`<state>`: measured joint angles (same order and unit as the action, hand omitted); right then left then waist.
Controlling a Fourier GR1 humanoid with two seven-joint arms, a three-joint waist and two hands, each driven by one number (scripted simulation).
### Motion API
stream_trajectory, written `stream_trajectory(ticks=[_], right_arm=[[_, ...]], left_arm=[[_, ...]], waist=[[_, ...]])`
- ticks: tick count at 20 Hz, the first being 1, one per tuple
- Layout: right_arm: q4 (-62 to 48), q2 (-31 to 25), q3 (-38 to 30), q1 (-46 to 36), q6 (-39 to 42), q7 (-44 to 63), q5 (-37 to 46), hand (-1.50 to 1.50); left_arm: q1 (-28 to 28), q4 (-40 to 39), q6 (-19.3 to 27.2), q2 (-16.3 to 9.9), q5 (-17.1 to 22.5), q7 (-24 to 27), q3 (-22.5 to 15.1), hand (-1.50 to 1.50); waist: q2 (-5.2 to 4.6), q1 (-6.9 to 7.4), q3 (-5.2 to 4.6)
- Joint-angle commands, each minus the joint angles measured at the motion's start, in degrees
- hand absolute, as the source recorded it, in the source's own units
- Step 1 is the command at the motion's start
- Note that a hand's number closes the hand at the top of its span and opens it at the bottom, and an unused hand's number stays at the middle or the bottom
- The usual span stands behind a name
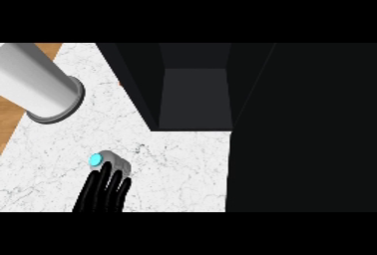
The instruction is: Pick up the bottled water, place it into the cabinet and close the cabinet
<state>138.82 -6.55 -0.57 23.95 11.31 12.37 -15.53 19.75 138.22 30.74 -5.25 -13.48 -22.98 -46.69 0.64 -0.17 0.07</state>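
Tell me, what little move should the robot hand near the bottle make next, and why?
Probably curl its fingers round the bottled water. The black robot hand has its fingers straight, tips lying on the bottle, which stands on the white counter with its blue cap on top. Nothing is gripped yet, and the dark cabinet stands open just beyond, ready to receive it.

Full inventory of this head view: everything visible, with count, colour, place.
bottle: 1, grey with a light blue cap, on the counter at lower left, under the hand's fingertips
cabinet: 1, black, open, centre to right, dark inside
cabinet door: 1, black, swung open, fills the right side
counter: 1, white marble, left and centre
cylinder: 1, light grey, upper left; cannot tell what it is
hand: 1, black, lower left, straight fingers on the bottle; cannot tell which hand
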Motion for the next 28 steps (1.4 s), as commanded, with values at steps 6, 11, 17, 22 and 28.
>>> stream_trajectory(ticks=[6, 11, 17, 22, 28], right_arm=[[12.1, 0.4, -1.8, 7.6, 0.8, 2.9, -8.5, -1.50], [12.0, 0.1, -2.7, 6.5, 1.2, 2.8, -10.0, -1.50], [12.2, -0.3, -5.0, 10.1, 4.2, 0.0, -12.7, -1.50], [11.2, -0.2, -5.2, 11.7, 5.6, -1.2, -11.6, -1.50], [11.2, -0.2, -5.6, 11.5, 5.5, -1.4, -12.6, -1.50]], left_arm=[[4.1, 6.2, 4.9, -4.6, -5.8, 3.1, 4.4, -1.50], [7.1, 6.6, 4.1, -8.5, 1.1, 3.5, 10.1, -1.50], [7.6, 1.3, 2.5, -9.9, 7.1, 7.0, 17.0, -1.50], [6.5, -8.2, -1.9, -10.4, 16.2, 14.9, 25.1, -1.50], [2.6, -19.8, -7.5, -10.5, 22.5, 22.7, 32.1, -1.50]], waist=[[0.16, -0.46, -0.05], [-0.18, -0.16, -0.13], [-0.23, -0.71, -0.16], [-0.34, -0.84, -0.23], [-0.52, -0.93, -0.27]])
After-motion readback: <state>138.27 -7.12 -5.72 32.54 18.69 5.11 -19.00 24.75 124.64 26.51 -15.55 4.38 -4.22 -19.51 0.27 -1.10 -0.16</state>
